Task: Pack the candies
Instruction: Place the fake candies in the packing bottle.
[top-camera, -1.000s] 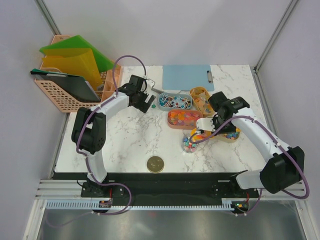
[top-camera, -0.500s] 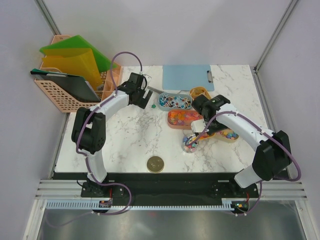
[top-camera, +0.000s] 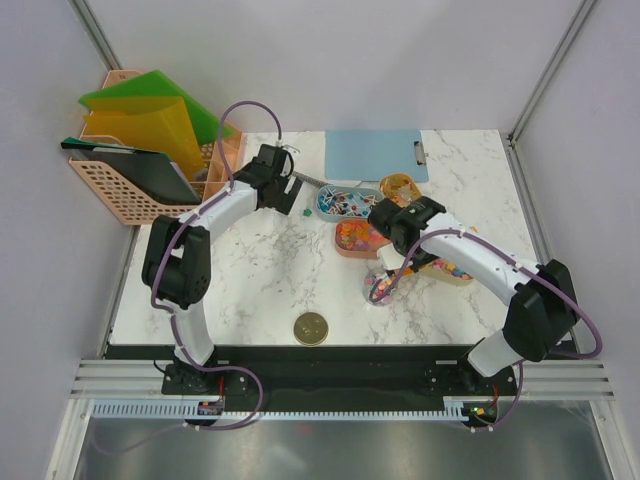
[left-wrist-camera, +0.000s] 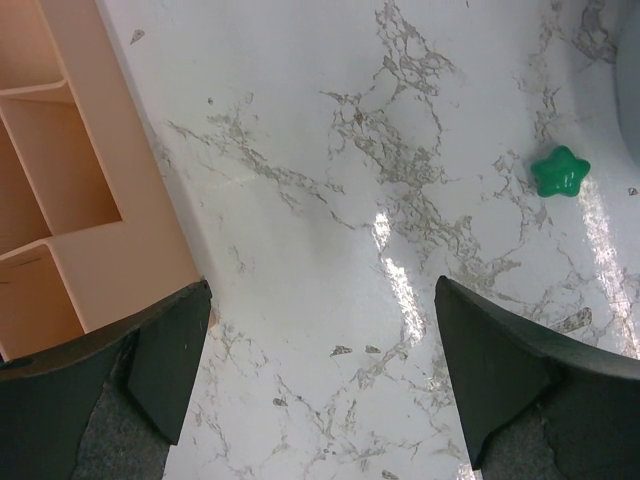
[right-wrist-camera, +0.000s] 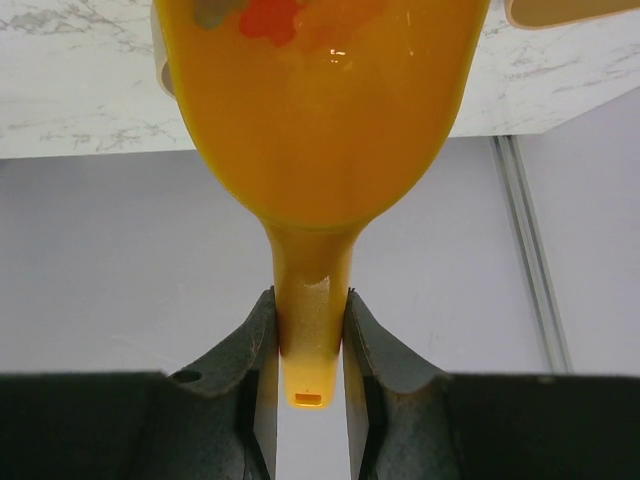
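marble desk in a grey-walled booth, with the candies grouped right of centre: orange-red bits in a tray, small many-coloured pieces in the tray just behind it, and pastel bits in a small clear jar nearer the arms. one green star lies loose on the desk, apart from all of them.

over the last second the right claw has turned but barely shifted, and still hangs near the jar. the right claw is clamped tight on the handle of the orange scoop. reddish shapes show through the bowl, but i cannot tell whether they lie in it or beyond it. packing looks only partway done. the gold lid lies well apart near the front edge.

the left claw has barely shifted. it is spread wide, holding nothing, above bare desk between the pink basket and the star.
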